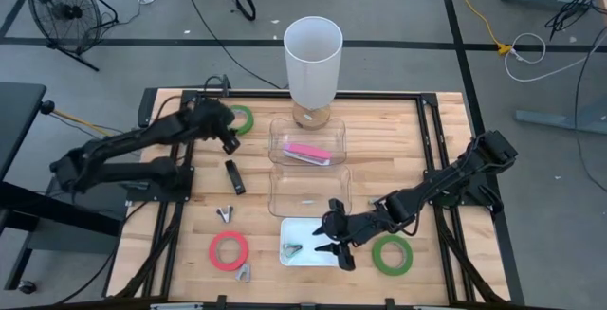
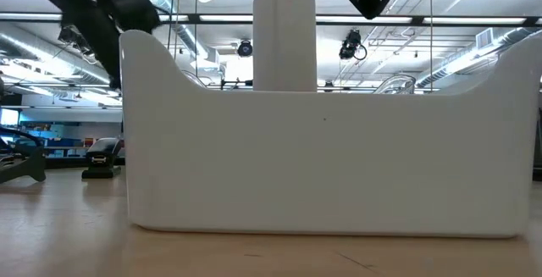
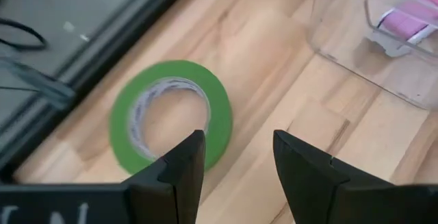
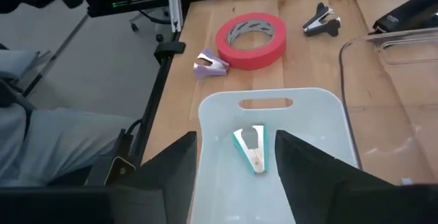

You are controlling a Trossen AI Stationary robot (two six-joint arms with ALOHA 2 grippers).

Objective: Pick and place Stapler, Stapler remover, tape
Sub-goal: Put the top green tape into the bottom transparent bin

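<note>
The pink stapler [image 1: 308, 153] lies in the far clear container [image 1: 308, 137]; it also shows in the left wrist view [image 3: 410, 22]. A green tape roll [image 1: 242, 118] lies flat at the far left, and my left gripper [image 1: 230, 139] is open just beside it, fingers [image 3: 179, 166] above its near edge [image 3: 171, 114]. My right gripper [image 1: 334, 236] is open over the white tray [image 1: 318, 227], which holds a teal staple remover [image 4: 252, 147]. In the right wrist view the fingers [image 4: 236, 176] stand on either side of it, apart from it.
A black stapler [image 1: 233, 175], a black staple remover [image 1: 226, 213], a red tape roll [image 1: 229, 250] and a pale purple remover [image 1: 244, 272] lie on the table's left. A second green roll [image 1: 392, 254] lies at the near right. A tall white cylinder [image 1: 312, 59] stands at the back.
</note>
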